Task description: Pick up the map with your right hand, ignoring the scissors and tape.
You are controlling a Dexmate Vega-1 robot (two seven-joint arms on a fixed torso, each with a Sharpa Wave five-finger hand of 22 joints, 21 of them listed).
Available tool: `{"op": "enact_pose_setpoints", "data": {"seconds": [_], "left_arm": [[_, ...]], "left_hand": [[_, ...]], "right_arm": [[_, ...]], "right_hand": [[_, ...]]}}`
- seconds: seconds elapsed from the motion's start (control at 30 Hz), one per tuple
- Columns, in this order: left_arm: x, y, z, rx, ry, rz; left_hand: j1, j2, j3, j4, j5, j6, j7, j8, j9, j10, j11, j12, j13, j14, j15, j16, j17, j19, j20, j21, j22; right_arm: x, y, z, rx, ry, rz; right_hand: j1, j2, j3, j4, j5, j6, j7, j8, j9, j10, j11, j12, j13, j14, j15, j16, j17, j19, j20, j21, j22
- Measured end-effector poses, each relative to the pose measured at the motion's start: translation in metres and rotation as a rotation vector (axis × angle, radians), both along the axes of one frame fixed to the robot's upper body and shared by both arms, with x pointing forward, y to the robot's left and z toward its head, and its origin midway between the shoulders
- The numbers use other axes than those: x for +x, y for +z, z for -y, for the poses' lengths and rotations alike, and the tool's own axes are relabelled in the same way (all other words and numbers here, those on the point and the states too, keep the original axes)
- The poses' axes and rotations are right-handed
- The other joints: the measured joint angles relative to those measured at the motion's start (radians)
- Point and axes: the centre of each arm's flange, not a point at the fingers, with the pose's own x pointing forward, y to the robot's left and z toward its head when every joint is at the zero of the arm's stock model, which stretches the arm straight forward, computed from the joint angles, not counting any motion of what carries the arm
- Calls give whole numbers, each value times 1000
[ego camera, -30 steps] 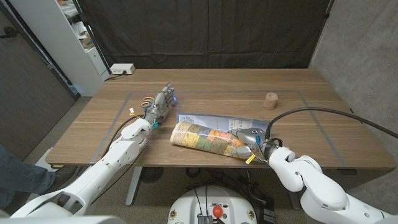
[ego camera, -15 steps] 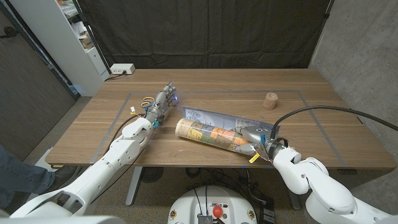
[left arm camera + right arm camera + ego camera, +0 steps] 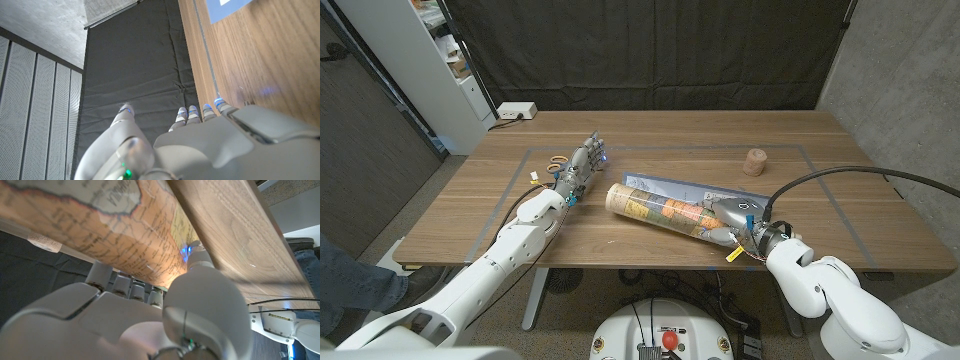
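Map (image 3: 665, 211), rolled into a tube, long axis running from its open end near the table's middle on the robot's left toward the front right, where the right hand (image 3: 732, 222) grips the other end; fingers wrapped around the roll, thumb on the near side in the right wrist view. A loose blue-edged flap trails off the roll's far side; whether the roll touches the wood, cannot tell. Left hand (image 3: 582, 166) left of the map, apart from it, fingers straight and slightly spread, holding nothing. Scissors (image 3: 556, 161) with orange handles just left of that hand. Tape (image 3: 754, 161), a small tan roll, far right, well apart. Wooden table (image 3: 650, 135) with grey tape lines marking a rectangle. Black curtain (image 3: 650, 50) behind, concrete wall to the right, white shelf to the left.
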Motion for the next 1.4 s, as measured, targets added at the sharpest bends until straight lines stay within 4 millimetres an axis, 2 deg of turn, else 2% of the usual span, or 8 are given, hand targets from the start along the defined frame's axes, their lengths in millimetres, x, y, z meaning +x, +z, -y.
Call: {"op": "enact_pose_setpoints", "data": {"seconds": [0.17,0.63,1.4], "left_arm": [[-2,-1,1,0,-2,1],[-4,1,4,-1,-4,7],[-8,5,11,5,-13,21]], "left_hand": [[-3,3,0,0,0,0,0,0,0,0,0,0,0,0,0,0,0,0,0,0,0],[-4,4,0,0,0,0,0,0,0,0,0,0,0,0,0,0,0,0,0,-4,0],[-4,4,0,0,0,0,0,0,0,0,0,0,0,0,0,0,0,0,0,-4,5]], "right_arm": [[-4,6,3,6,-8,31],[-17,21,11,12,-16,91],[-38,43,22,6,-28,156]], "right_hand": [[0,0,4,-4,-7,9,-6,7,1,11,0,3,5,0,0,0,1,9,-2,0,0],[5,5,9,-2,-28,36,3,19,10,14,4,3,14,29,-10,8,6,27,-9,0,0],[10,10,22,3,-54,49,0,26,23,25,0,10,23,46,-14,7,11,41,-16,-4,0]]}}
